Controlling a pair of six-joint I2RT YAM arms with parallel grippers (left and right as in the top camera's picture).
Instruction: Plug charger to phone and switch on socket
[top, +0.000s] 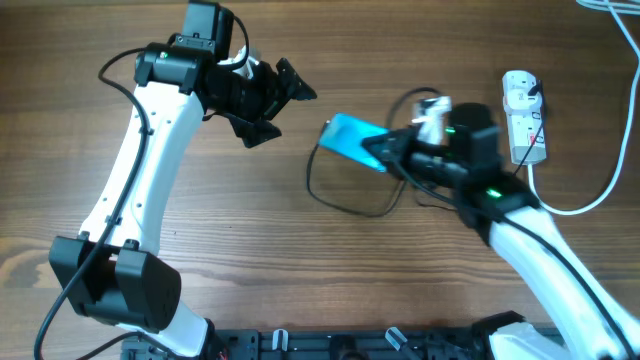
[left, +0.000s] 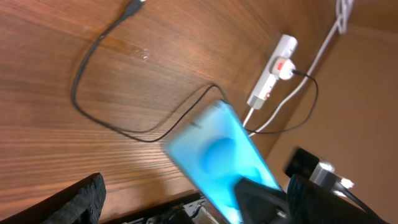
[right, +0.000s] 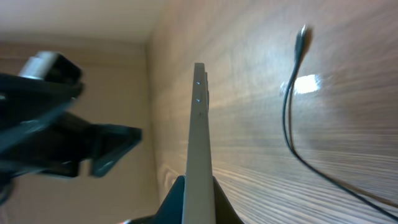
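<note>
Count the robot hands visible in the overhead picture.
2. The left hand is open, left of the phone; the right hand is shut on the phone. Neither is hidden.

Phone (left: 214, 155) blurred in left wrist view — lower end cropped

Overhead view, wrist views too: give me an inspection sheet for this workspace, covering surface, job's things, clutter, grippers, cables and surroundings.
Surface: wooden table, bare grain.
Job's things: phone held off the table, screen lit; socket lies at the far right; charger lies loose, its tip not in the phone.
Clutter: nothing seen.
Grippers: right gripper has its fingers shut on the phone; left gripper is open, empty and apart from the phone.
Cables: the charger loops under the phone and runs to the socket; white cable leaves at the right.
Surroundings: black rail at the near edge.
</note>
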